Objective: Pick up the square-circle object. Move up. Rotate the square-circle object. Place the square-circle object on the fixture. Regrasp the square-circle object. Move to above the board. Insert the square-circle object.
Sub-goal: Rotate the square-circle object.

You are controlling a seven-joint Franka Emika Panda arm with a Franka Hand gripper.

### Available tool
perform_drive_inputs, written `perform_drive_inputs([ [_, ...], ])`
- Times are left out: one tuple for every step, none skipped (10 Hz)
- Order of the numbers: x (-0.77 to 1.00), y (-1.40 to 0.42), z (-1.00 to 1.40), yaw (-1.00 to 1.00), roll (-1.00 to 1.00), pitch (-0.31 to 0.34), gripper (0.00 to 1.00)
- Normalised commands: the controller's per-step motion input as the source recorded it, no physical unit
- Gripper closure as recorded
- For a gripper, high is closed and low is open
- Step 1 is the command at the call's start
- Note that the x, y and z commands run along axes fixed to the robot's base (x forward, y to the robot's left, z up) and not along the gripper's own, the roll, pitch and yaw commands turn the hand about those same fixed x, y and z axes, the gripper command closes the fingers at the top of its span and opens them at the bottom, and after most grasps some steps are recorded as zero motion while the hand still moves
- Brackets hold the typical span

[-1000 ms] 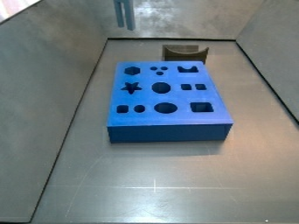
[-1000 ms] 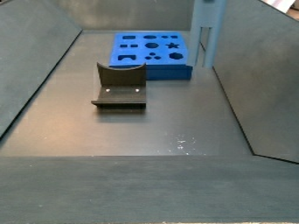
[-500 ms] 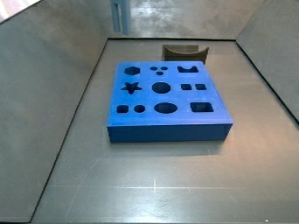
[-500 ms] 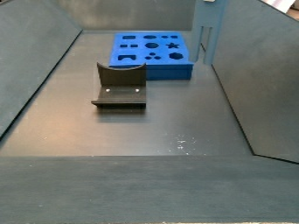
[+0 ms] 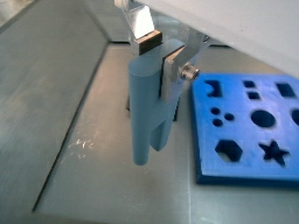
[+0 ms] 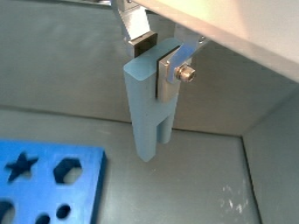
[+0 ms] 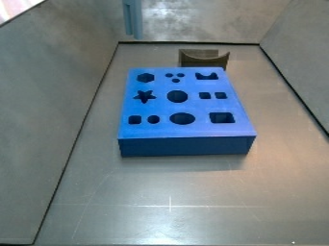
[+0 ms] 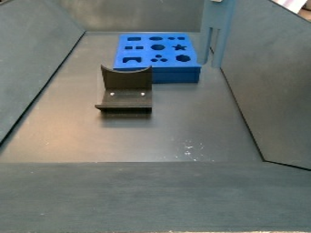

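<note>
Gripper (image 5: 160,54) is raised well above the floor, off to one side of the board (image 7: 180,106), not over it. Both wrist views show the flat silver fingers (image 6: 142,26) closed on the upper end of the square-circle object (image 5: 147,109); jaws narrowed to the width of the bar, dark pads pressed against its opposite faces. A screw head sits on the finger plate against the bar.

Square-circle object (image 6: 149,105) hangs upright from the gripper, long axis vertical, free lower end pointing down at bare floor beside the board's edge. No contact with floor, board or fixture. In a side view the bar shows only as a pale vertical strip at the upper edge of the frame (image 7: 129,13); in a side view it appears beside the far right end of the board, against the wall (image 8: 215,32).

Board (image 8: 155,56) lies flat on the floor, cut-outs all unoccupied: star, hexagon, circles, squares visible.

Fixture (image 8: 124,89) stands on the floor just beside the board's short edge, apart from the gripper; its notch top shows dark behind the board (image 7: 201,59)
</note>
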Motion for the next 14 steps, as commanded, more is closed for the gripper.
perform_drive_inputs([
  [-0.02, 0.02, 0.01, -1.00, -0.09, 0.061, 1.00],
  [-0.02, 0.02, 0.02, -1.00, -0.10, 0.066, 1.00],
  [-0.01, 0.02, 0.02, -1.00, -0.12, 0.079, 1.00],
  [-0.01, 0.02, 0.02, -1.00, -0.14, 0.096, 1.00],
  [-0.01, 0.02, 0.02, -1.00, -0.18, 0.118, 1.00],
  [-0.01, 0.02, 0.03, -0.89, -0.19, 0.124, 1.00],
  [0.00, 0.02, 0.03, -0.56, -0.19, 0.119, 1.00],
  [0.00, 0.02, 0.03, -0.37, -0.19, 0.114, 1.00],
  [0.01, 0.02, 0.03, -0.20, -0.19, 0.108, 1.00],
  [0.00, 0.00, 0.00, -1.00, -0.13, 0.075, 1.00],
  [0.00, 0.00, 0.00, -1.00, -0.15, 0.083, 1.00],
  [0.00, 0.00, 0.00, -1.00, -0.17, 0.095, 1.00],
  [0.01, 0.01, 0.01, -0.75, -0.19, 0.102, 1.00],
  [0.01, 0.01, 0.01, -0.53, -0.19, 0.100, 1.00],
])
